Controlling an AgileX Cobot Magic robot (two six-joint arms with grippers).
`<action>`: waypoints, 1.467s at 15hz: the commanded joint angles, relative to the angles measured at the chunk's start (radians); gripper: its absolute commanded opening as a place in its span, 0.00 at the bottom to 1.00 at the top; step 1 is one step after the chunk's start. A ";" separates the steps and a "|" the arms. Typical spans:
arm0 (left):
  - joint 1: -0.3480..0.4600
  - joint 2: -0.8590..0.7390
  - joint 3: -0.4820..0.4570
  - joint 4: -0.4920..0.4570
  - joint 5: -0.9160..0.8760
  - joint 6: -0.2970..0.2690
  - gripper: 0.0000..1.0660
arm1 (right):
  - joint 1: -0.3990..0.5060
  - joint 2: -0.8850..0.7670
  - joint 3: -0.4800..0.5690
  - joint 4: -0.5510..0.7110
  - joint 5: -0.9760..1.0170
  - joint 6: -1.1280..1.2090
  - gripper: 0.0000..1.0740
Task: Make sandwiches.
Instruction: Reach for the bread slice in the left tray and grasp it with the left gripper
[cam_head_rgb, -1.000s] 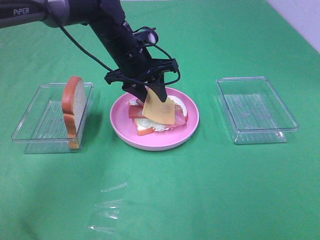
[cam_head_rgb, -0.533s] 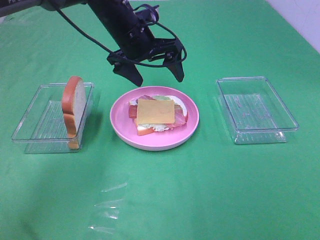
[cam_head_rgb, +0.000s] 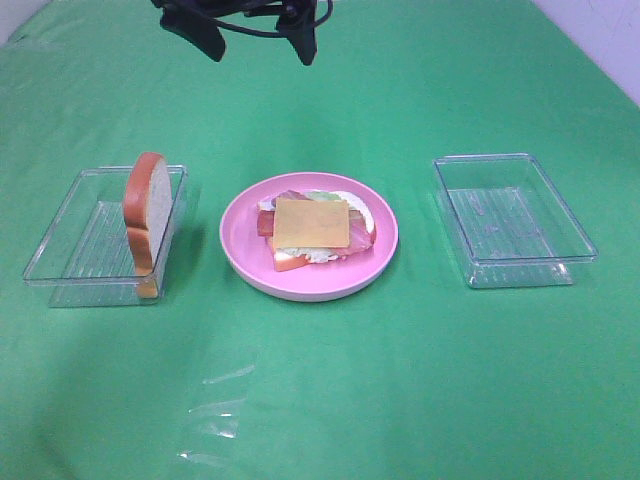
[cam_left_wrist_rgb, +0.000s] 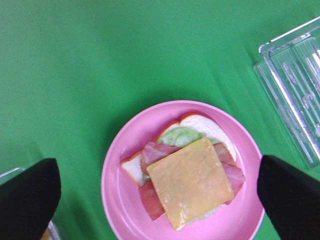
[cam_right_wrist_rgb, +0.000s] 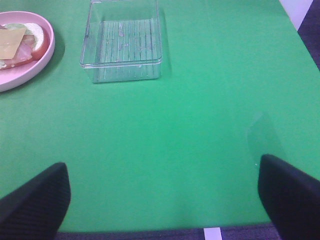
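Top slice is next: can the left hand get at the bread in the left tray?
Probably yes. The left hand is open and empty, raised behind the plate. The bread stands on edge against the tray's right wall, uncovered, with nothing in between.

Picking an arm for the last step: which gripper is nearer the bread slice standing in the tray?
Left. The left gripper hangs open above and behind the plate; the right gripper is over bare cloth beyond the empty tray.

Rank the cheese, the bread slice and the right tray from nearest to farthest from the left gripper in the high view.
1. Bread slice, left tray, roughly tied with
2. Cheese, on the plate
3. Right tray, farthest from the left gripper
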 joint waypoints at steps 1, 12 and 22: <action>0.061 -0.077 0.118 0.015 0.108 -0.010 0.94 | -0.004 -0.032 0.004 0.000 -0.004 -0.008 0.91; 0.169 -0.191 0.550 -0.009 0.105 -0.048 0.93 | -0.004 -0.032 0.004 0.000 -0.004 -0.008 0.91; 0.166 -0.123 0.561 -0.012 0.108 -0.215 0.92 | -0.004 -0.032 0.004 0.000 -0.004 -0.008 0.91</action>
